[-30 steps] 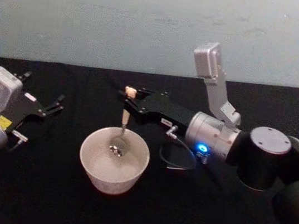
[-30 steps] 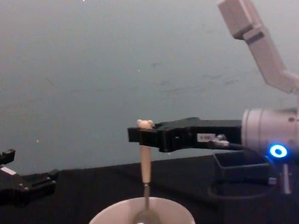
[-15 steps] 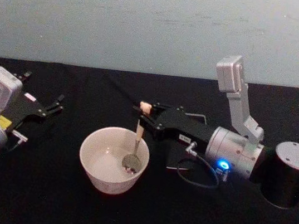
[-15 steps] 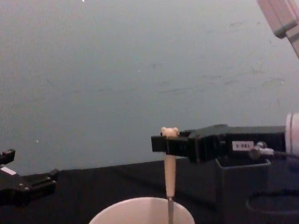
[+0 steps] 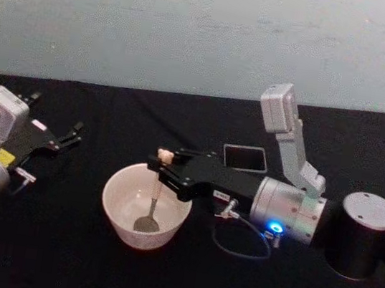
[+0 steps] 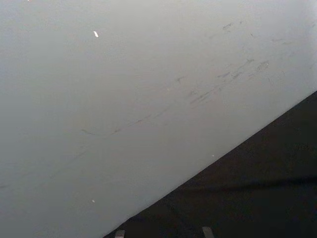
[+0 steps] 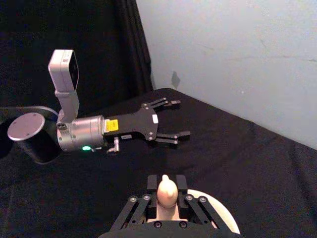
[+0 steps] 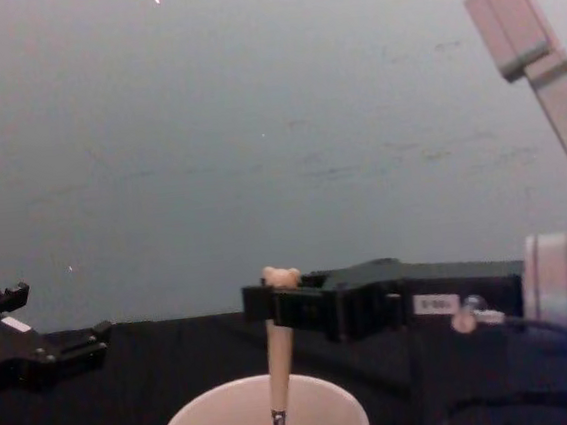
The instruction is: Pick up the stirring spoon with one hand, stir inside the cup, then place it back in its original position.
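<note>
The right tool (image 5: 163, 160), clamped on the spoon (image 5: 154, 200), has swept it from the cup's (image 5: 110, 188) right side toward the middle. Stirring continues, and the holder (image 5: 244, 157) waits. The left tool (image 7: 176, 119) sits open, far left.

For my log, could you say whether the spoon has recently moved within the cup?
Yes: in the right gripper, the stirring spoon shifted from the cup's right side toward its middle.

The desk (image 5: 87, 266) is covered in black all over and is backed by a plain pale wall (image 5: 195, 28) marked with faint scuffs.
</note>
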{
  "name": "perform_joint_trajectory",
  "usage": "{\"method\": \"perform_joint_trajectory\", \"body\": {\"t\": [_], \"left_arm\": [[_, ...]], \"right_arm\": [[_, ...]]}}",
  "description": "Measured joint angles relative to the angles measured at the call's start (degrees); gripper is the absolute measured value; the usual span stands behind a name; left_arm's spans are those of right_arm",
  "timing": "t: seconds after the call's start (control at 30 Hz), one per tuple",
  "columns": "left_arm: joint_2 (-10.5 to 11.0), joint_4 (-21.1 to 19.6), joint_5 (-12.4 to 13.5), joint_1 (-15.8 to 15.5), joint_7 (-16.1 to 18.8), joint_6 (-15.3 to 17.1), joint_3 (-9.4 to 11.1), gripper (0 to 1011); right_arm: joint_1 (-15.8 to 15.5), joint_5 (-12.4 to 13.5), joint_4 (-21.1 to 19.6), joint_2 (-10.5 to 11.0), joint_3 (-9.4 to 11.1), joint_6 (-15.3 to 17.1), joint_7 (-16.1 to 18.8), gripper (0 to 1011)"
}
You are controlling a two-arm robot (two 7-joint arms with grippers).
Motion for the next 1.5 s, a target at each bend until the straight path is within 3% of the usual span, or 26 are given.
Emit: {"method": "perform_joint_trajectory", "body": {"t": [0.37, 0.7, 1.1, 1.5], "left_arm": [[0.0, 0.0, 0.0, 0.0, 0.0, 0.0, 0.0, 1001], [0.0, 0.0, 0.0, 0.0, 0.0, 0.0, 0.0, 1001], [0.0, 0.0, 0.0, 0.0, 0.0, 0.0, 0.0, 1001], [0.0, 0.0, 0.0, 0.0, 0.0, 0.0, 0.0, 1001]], "right_arm": [[3.3, -1.6, 4.6, -4.1, -1.8, -1.1, -1.7, 225], [5.4, -3.8, 8.8, -6.5, -1.3, -2.3, -3.2, 225], [4.6, -4.5, 8.0, -5.0, 0.5, -2.1, -3.2, 225], [1.6, -4.4, 3.2, -1.0, 1.5, -0.8, -1.9, 225]]}}
